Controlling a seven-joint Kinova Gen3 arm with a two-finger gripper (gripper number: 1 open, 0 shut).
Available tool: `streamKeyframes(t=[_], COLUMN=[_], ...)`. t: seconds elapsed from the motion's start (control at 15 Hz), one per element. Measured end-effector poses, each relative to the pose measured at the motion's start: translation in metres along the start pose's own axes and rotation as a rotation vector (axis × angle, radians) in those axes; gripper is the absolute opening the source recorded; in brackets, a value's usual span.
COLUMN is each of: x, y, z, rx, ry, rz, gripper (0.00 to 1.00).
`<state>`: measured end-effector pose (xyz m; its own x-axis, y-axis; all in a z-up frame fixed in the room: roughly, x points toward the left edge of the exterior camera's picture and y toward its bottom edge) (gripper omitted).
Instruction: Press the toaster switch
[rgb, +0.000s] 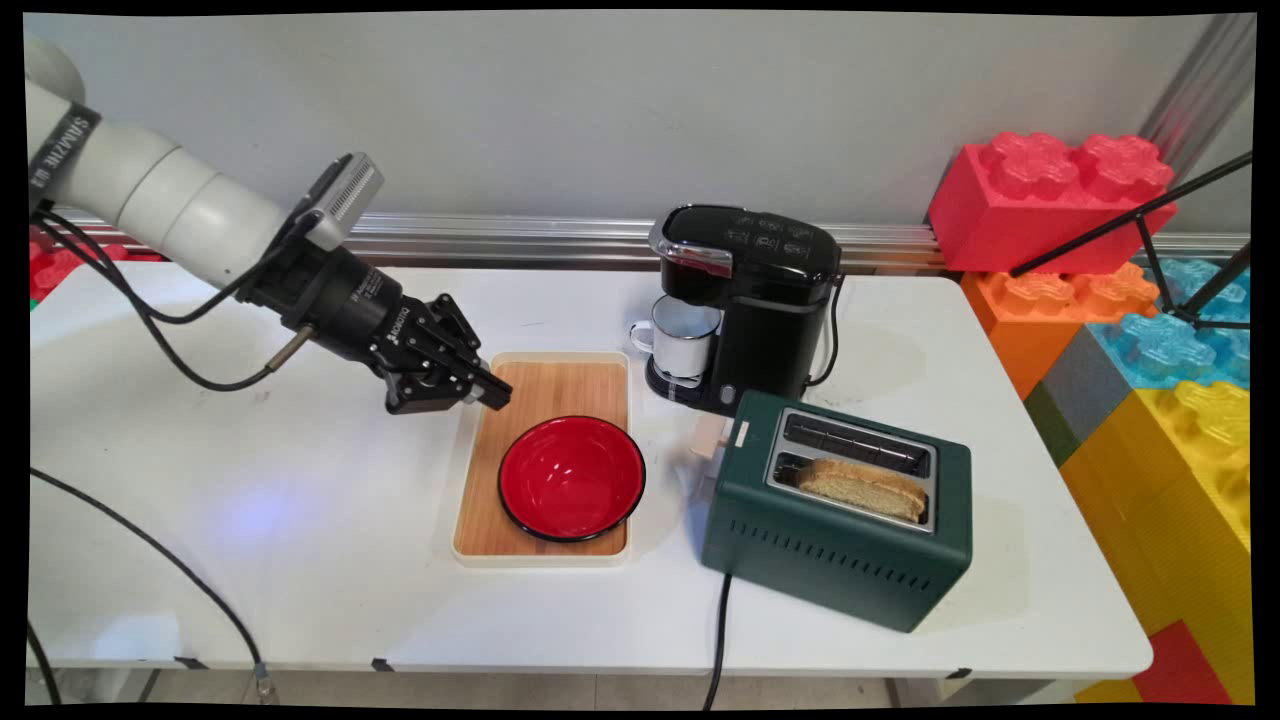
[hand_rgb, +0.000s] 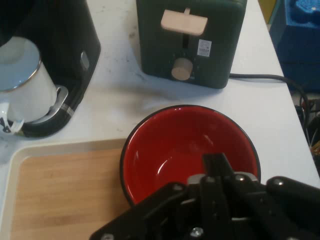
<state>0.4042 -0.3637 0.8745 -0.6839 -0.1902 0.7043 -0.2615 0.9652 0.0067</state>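
My black gripper (rgb: 498, 394) hangs low over the back left part of a wooden tray (rgb: 560, 385), its fingers shut together with nothing between them. A red bowl (rgb: 572, 478) with a black rim sits on the tray's near half, just ahead of and below the fingertips. In the hand view the gripper (hand_rgb: 215, 162) points into the empty red bowl (hand_rgb: 190, 145), which lies on the tray (hand_rgb: 60, 190).
A black coffee machine (rgb: 770, 300) holding a white mug (rgb: 685, 340) stands behind the tray to the right. A green toaster (rgb: 830, 540) with a bread slice (rgb: 865, 487) in its near slot stands right of the bowl. Large toy bricks (rgb: 1050, 200) line the right edge.
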Motion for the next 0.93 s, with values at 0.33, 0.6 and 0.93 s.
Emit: streamKeyframes(t=[0.33, 0.6, 0.93], x=[0.014, 0.036, 0.070], y=[-0.003, -0.007, -0.014], z=[0.014, 0.035, 0.068], rx=[-0.012, -0.026, -0.058], ry=[0.021, 0.048, 0.087], rz=[0.019, 0.039, 0.080], gripper=[0.00, 0.00, 0.00])
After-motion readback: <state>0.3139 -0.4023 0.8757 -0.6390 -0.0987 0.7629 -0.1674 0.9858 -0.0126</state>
